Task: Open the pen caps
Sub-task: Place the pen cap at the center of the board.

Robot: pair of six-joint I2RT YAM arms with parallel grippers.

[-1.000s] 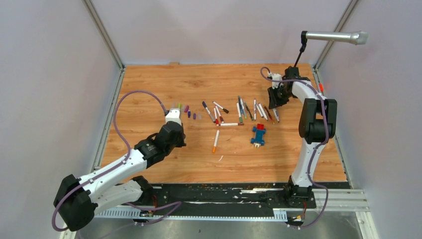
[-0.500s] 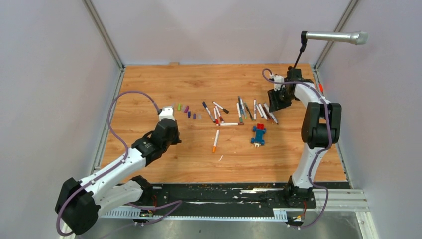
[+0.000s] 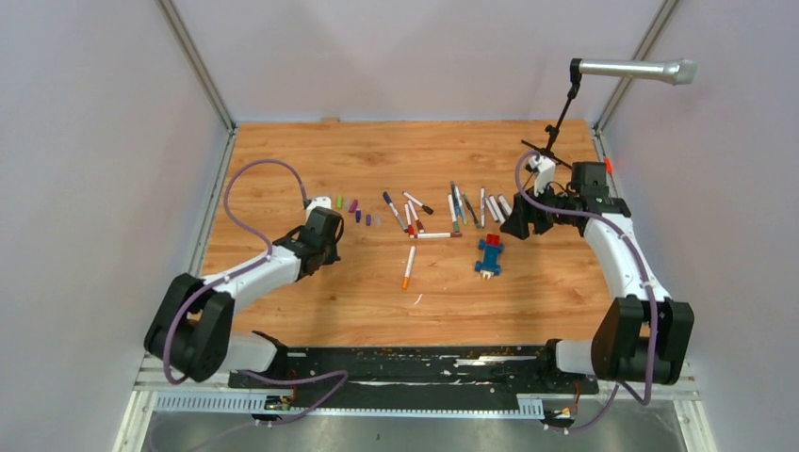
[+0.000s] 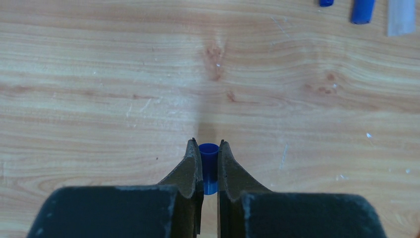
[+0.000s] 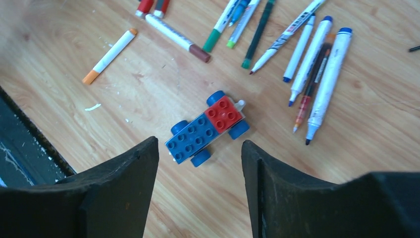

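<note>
My left gripper [image 4: 209,145] is shut on a small blue pen cap [image 4: 208,163], held just above the wood; in the top view this gripper [image 3: 318,203] is at the left. Beside it lie loose pen caps: green [image 3: 339,201], purple [image 3: 351,205] and others [image 3: 368,219]. Two more blue caps [image 4: 363,10] show at the top right of the left wrist view. My right gripper [image 5: 199,144] [image 3: 521,226] hangs open and empty above the table, close to a row of uncapped pens [image 5: 322,84]. An orange-capped pen [image 5: 109,55] lies alone.
A blue-and-red block car [image 5: 205,128] [image 3: 488,254] sits just ahead of my right fingers. Pens lie scattered across the middle [image 3: 415,217]. A microphone stand [image 3: 565,104] rises at the back right. Walls close in the wooden table [image 3: 283,151].
My right gripper has opened and drawn back from the pen row toward the near side. The left arm has come down lower, its gripper still shut on the cap.
</note>
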